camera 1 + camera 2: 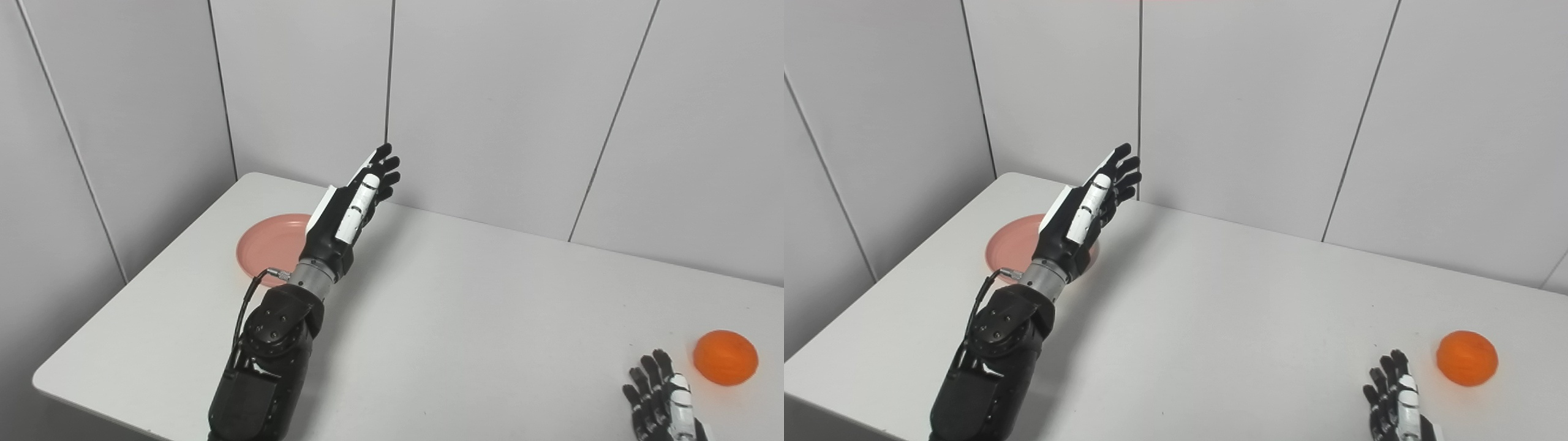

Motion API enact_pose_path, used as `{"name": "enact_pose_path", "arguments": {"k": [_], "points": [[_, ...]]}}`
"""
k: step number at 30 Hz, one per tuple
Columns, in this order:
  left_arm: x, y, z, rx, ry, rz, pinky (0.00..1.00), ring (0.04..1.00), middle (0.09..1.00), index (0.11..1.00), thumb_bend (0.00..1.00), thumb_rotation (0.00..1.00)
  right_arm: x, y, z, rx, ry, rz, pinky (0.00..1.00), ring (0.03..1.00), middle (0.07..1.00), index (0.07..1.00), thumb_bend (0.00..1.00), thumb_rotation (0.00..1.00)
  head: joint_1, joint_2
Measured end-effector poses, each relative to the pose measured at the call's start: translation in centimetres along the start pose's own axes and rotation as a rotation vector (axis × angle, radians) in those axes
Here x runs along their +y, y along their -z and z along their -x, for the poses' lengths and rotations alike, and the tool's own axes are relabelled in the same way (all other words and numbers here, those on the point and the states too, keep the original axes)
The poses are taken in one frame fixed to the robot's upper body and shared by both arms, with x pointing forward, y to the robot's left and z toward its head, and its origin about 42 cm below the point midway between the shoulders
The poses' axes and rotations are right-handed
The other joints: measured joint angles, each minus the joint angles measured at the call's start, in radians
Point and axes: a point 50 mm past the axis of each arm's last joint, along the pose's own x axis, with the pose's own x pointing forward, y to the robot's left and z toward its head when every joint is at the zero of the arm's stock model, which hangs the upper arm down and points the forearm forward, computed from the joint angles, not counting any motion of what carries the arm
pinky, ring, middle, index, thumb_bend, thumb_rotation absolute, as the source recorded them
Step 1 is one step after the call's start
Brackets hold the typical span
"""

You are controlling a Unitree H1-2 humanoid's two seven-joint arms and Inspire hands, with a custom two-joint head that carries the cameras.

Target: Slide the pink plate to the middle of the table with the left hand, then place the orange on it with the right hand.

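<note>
The pink plate [269, 245] lies near the white table's [465, 318] far-left corner, likely light, stiff and slippery, best pressed at its rim by the raised left hand [352, 208], fingers extended together, empty.

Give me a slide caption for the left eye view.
Left robot hand raised open above the pink plate; right robot hand open beside the orange.
</note>
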Motion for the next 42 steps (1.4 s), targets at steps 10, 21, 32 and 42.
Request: {"name": "enact_pose_path", "arguments": {"k": [10,21,32,42], "points": [[4.4,0.4,-0.9,-0.001,-0.110,-0.040,0.97,0.948,0.962,0.936,0.39,1.00,-0.3,0.0,-0.2,0.002,0.001,-0.001,1.00,1.000,1.000,1.000,0.19,1.00,0.026,-0.005],[7.6,-1.2,-2.0,-0.038,-0.192,-0.006,0.94,0.940,0.952,0.924,0.37,1.00,-0.4,0.0,-0.3,-0.001,0.004,-0.012,1.00,1.000,1.000,1.000,0.17,1.00,0.034,-0.003],[11.0,-0.3,-2.3,0.036,-0.276,0.002,0.96,0.947,0.951,0.921,0.34,1.00,-0.5,-0.1,-0.3,0.000,0.003,-0.004,1.00,1.000,1.000,1.000,0.18,1.00,0.043,-0.002],[14.1,0.5,-2.0,0.080,-0.327,0.014,0.93,0.933,0.933,0.900,0.33,1.00,-0.7,-0.1,-0.3,0.001,0.001,0.002,1.00,1.000,1.000,1.000,0.19,1.00,0.049,0.002]]}}
